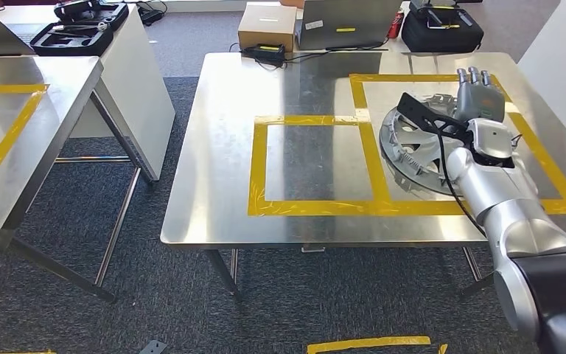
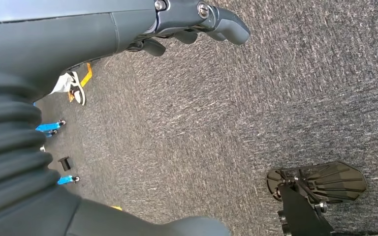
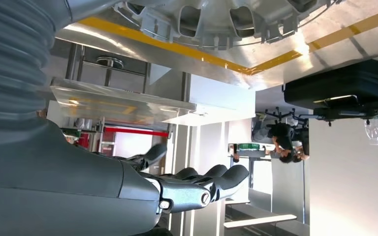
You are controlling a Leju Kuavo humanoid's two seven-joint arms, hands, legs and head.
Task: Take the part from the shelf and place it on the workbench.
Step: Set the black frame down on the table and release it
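The part (image 1: 413, 151) is a round silver ribbed disc. It lies flat on the steel workbench (image 1: 302, 96), inside the right-hand yellow tape square. My right hand (image 1: 479, 96) hovers over the disc's far right edge with its fingers stretched out and close together. The right wrist view shows the same hand (image 3: 197, 184) holding nothing, with the part (image 3: 211, 19) a little way off from the fingers. My left hand (image 2: 192, 24) hangs over grey carpet, fingers loosely bent and nothing in them.
A second taped square (image 1: 313, 162) lies bare on the bench, left of the part. At the bench's far edge stand a cardboard box (image 1: 267, 26) and a black case (image 1: 442, 29). Another steel table (image 1: 15, 96) stands at the left across a carpeted aisle.
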